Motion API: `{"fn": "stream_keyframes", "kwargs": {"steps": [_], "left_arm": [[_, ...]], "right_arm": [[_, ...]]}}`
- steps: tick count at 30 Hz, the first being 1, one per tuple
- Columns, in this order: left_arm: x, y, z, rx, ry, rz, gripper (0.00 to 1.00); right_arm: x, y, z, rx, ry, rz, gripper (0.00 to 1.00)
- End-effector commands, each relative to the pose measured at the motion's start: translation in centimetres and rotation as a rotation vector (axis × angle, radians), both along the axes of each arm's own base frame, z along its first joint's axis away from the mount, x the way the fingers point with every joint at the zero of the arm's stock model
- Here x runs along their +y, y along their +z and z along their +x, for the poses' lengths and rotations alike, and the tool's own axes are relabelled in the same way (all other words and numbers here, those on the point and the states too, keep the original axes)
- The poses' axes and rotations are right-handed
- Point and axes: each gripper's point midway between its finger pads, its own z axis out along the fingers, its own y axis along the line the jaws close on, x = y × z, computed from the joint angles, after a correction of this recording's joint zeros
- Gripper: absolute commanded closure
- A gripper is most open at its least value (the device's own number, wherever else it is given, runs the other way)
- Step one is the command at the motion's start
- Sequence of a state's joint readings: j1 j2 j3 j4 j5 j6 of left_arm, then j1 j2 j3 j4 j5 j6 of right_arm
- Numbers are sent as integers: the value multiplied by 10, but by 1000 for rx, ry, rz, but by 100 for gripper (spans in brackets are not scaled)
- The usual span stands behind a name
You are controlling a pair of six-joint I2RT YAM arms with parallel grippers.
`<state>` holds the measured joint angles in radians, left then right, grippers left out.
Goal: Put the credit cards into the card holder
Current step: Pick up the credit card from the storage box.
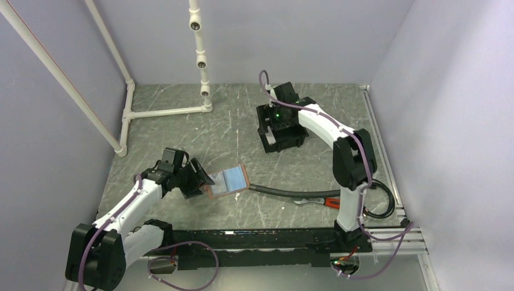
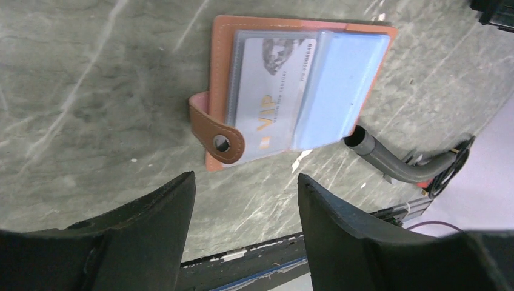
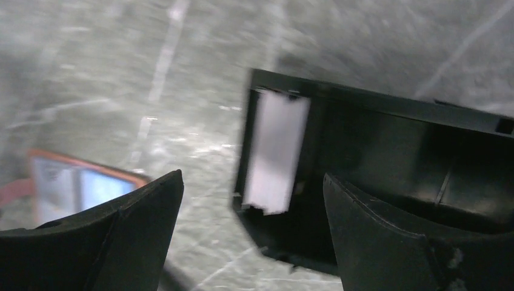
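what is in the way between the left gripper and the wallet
Nothing visible is in the way. The left gripper hangs open just short of the wallet, with only bare table between them. The grey hose lies on the wallet's other side, away from the gripper.

Top cam high, rear — wrist cams close, both w/ card holder point(image 2: 291, 91)

I found the tan card holder point(image 2: 219, 66) lying open flat on the bench point(image 2: 91, 121), with two credit cards point(image 2: 273, 91), grey and light blue, in its sleeves.
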<state>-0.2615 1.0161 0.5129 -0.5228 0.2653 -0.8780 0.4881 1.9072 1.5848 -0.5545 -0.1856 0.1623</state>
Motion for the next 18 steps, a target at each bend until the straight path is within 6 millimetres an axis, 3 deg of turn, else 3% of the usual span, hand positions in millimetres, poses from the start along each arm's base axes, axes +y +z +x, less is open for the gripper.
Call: {"fn": "stream_keyframes", "kwargs": {"steps": [1, 5, 10, 18], "left_arm": [[-14, 27, 15, -96, -50, -67, 31], [-14, 27, 14, -99, -57, -67, 31], [-15, 27, 14, -102, -60, -71, 30], [-17, 26, 16, -101, -70, -81, 31]], "right_arm": [[-31, -44, 1, 125, -3, -94, 12], [-19, -49, 1, 170, 23, 41, 12], [-11, -38, -3, 204, 48, 191, 13], [-11, -20, -2, 229, 58, 343, 26]]}}
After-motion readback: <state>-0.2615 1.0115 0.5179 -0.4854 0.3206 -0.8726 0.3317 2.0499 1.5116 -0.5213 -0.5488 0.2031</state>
